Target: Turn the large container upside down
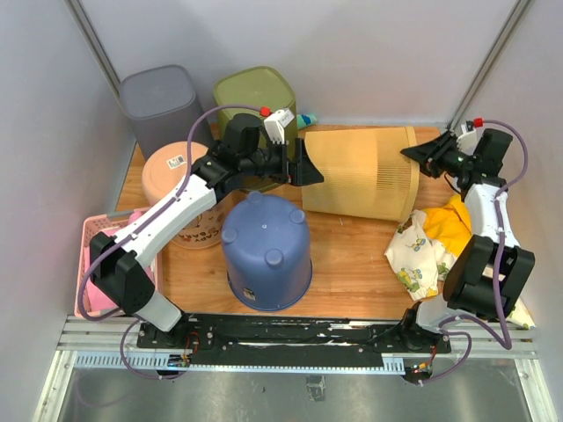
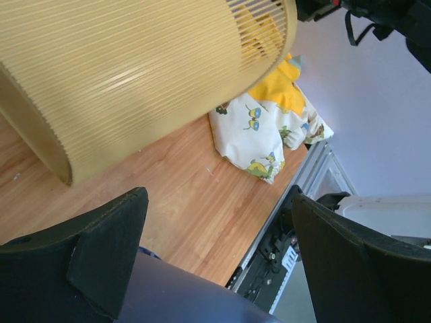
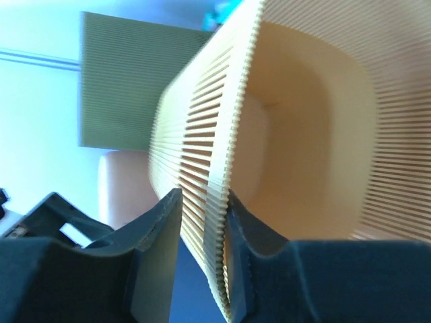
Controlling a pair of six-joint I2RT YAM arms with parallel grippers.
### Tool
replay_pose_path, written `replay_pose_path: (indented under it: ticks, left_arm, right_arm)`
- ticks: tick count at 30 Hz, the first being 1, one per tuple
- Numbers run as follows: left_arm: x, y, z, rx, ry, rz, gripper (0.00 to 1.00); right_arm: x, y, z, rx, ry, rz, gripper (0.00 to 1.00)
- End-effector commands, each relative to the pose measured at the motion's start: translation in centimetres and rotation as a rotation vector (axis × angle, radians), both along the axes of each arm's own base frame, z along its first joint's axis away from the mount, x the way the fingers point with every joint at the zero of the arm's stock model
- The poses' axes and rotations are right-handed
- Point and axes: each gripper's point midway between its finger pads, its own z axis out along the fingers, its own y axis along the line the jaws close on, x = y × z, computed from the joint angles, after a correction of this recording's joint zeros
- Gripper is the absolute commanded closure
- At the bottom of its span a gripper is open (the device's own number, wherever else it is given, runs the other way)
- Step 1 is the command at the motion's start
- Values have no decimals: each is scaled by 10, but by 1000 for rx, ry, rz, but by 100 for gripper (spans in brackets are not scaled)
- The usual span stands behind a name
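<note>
Yellow slatted plastic container [image 1: 361, 171] lies sideways on the wooden tabletop [image 1: 352, 264], mouth facing right. Our right end effector [image 3: 202, 202] narrowly straddles its rim for leverage; whether it pinches, we cannot tell. Our left end effector [image 1: 299, 165] gapes wide beside the base, likely to steady the tip.

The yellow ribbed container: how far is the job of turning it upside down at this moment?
Partly done. The yellow container lies on its side on the table, mouth toward the right. In hand: the right gripper has its rim between the fingers, though a firm grip cannot be confirmed; the left gripper stands open by the closed base. Remaining: tip it further until the mouth faces down.
</note>
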Motion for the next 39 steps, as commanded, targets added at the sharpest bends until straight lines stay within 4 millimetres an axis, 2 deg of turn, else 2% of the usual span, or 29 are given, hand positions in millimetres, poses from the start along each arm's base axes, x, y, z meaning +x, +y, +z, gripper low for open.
replay_pose_path:
  ticks: [1,5,9,15,26,30,34,39]
  left_arm:
    - [15,0,1,8,0,39,8]
    - [22,-1,-13,43,21,56,8]
    - [35,5,-22,62,29,82,8]
    - [57,10,-33,45,55,86,8]
    - [87,-10,-68,69,103,50,8]
    - [74,-28,-47,-44,110,-68,9]
    - [57,-38,0,-191,68,-161,9]
    - [42,-47,45,-322,24,-254,9]
  right_arm:
    - [-28,-20,-32,-180,103,-26,63]
    - [-39,-35,-45,-312,158,-86,53]
    - [-45,-47,-47,-413,182,-133,51]
    - [-46,-44,-42,-414,164,-124,50]
    - [-43,-45,-54,-401,190,-121,54]
    - [-42,-45,-58,-398,203,-120,55]
    - [-41,-44,-63,-380,217,-112,55]
    - [-36,-38,-66,-318,213,-93,55]
